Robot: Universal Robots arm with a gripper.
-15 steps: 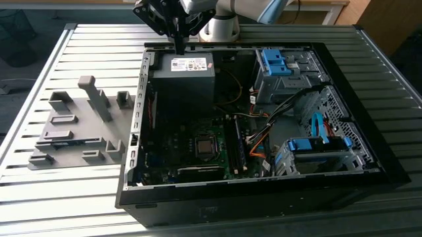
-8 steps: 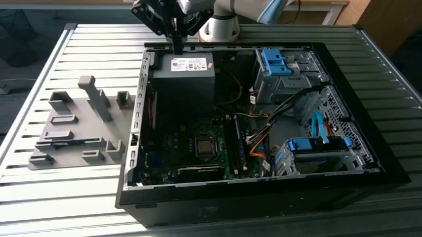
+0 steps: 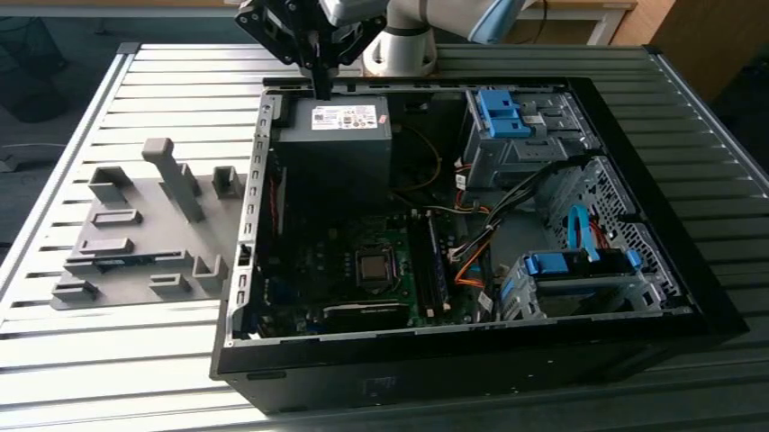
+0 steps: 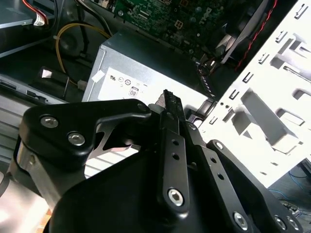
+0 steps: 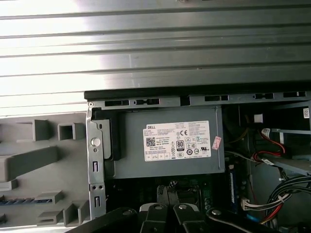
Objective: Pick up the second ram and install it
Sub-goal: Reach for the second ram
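A slatted metal counter [image 3: 144, 360] holds, at the exterior view's left, a grey fixture tray [image 3: 150, 205] with the second ram [image 3: 121, 260] lying in it. Right of it sits the open computer case [image 3: 420, 378]. At the far side the gripper [image 3: 322, 90] hangs over the power supply [image 3: 337, 148], jaws clenched on nothing.

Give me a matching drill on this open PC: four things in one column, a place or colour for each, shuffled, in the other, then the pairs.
Things:
1. gripper
2. second ram
3. power supply
4. drive-bay latch

Descriptions:
A. bright blue plastic
B. lying in the grey holder beside the case
C. grey box with a white label
D. poised over the case's edge, by the power supply

Pairs: 1-D, 2-B, 3-C, 4-A
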